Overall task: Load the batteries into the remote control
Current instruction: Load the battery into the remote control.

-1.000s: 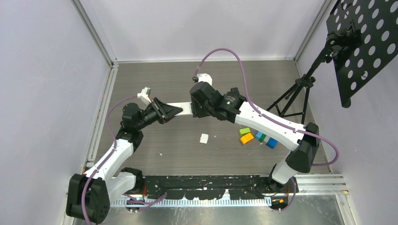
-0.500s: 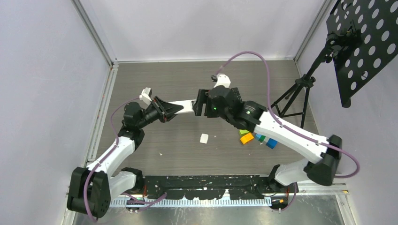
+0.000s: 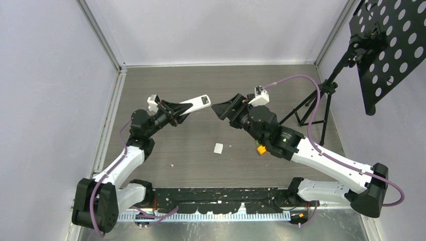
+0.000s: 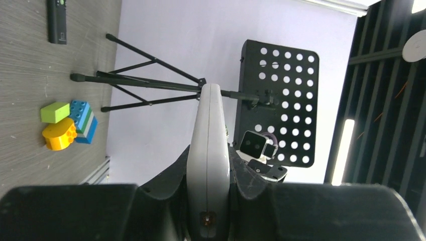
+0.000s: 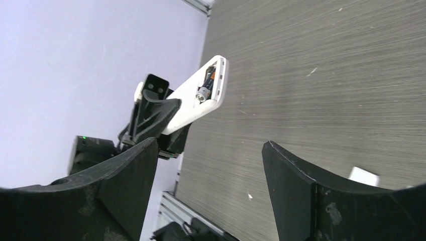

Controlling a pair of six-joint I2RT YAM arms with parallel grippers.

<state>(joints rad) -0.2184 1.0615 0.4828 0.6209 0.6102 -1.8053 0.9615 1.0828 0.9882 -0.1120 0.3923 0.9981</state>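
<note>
free gap, remote [image 3: 195, 103] to right claw [image 3: 218, 108]

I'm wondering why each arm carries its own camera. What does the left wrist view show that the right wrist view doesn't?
Only the left wrist view: colored toy blocks, a slim black device lying farther off, and a perforated stand. Only the right wrist view: a battery seated in the open back of the white remote, and a small white piece on the table. Both: the white remote, clamped in the left gripper, above the table.
</note>
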